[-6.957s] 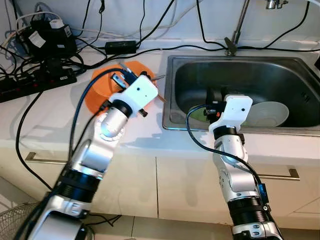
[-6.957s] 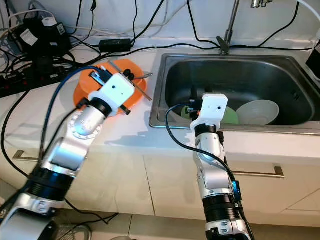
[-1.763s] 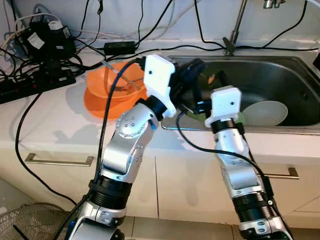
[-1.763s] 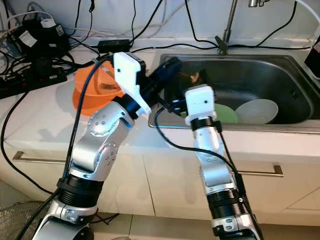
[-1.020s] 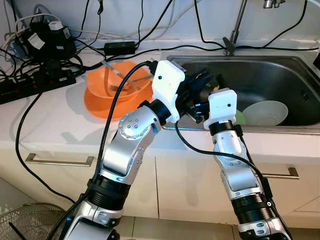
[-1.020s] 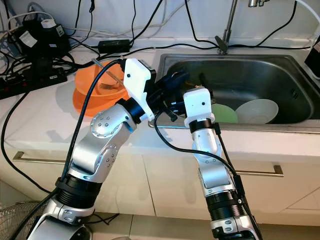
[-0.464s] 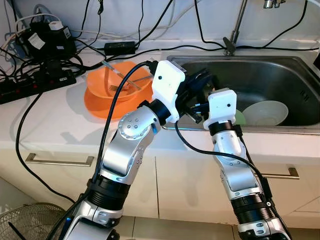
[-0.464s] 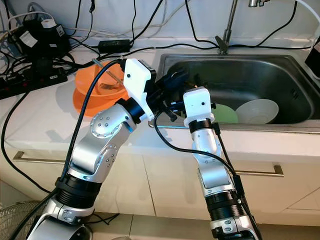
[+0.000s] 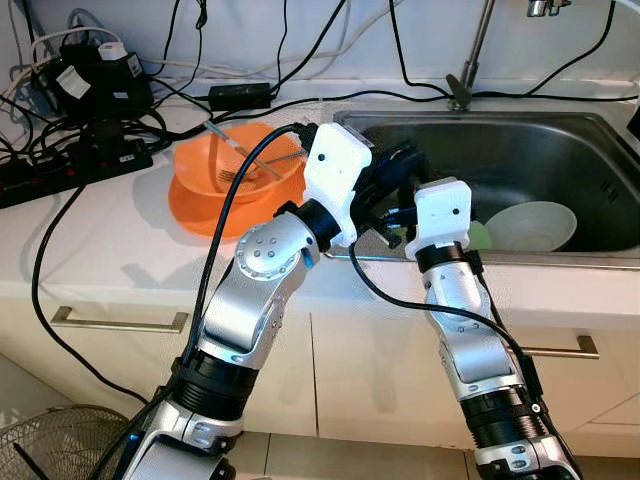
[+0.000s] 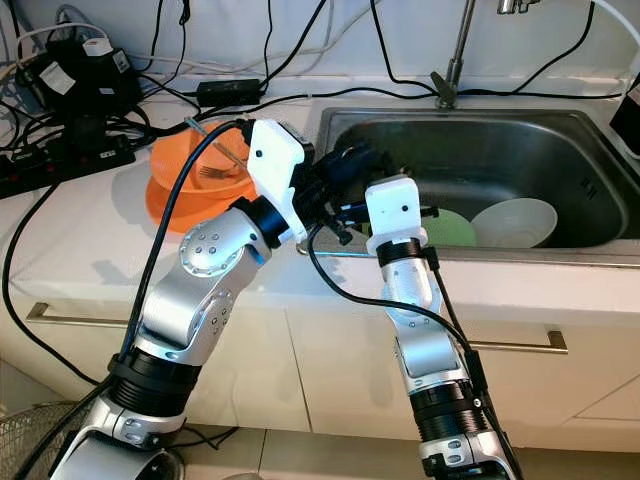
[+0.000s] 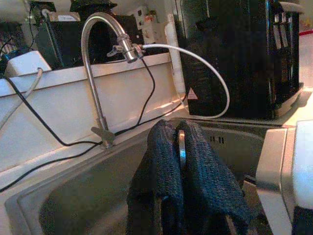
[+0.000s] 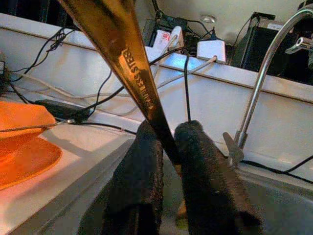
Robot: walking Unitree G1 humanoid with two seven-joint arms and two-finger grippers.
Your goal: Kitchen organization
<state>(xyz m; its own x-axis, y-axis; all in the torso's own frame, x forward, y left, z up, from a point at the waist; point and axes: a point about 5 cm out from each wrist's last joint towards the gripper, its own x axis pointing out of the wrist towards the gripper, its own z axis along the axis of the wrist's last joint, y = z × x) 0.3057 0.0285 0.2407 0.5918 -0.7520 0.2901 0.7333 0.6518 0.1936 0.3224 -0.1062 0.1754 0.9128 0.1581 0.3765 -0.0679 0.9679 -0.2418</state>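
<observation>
My left gripper [image 11: 181, 147] reaches over the left rim of the steel sink [image 9: 560, 150], its fingers shut on a thin metal utensil [image 11: 181, 143] seen edge-on. Right beside it, my right gripper [image 12: 168, 147] is shut on a stainless steel utensil handle [image 12: 127, 54] that slants up between its fingers. In the eye views the two grippers meet at the sink's front left corner [image 9: 400, 185], and the white wrist housings hide most of the utensil. An orange bowl [image 9: 215, 175] holding a fork [image 9: 240, 165] sits on an orange plate [image 9: 195, 218] on the counter to the left.
A white bowl [image 9: 530, 225] and a green plate [image 9: 482, 238] lie in the sink. The faucet [image 9: 470, 60] stands behind it. Power strips, adapters and tangled black cables [image 9: 80, 150] crowd the counter's back left. Cabinet drawers with a handle [image 9: 115, 320] run below.
Over seven seconds my left arm swung from above the orange bowl to the sink's edge beside my right gripper. In the last second both arms have hardly moved.
</observation>
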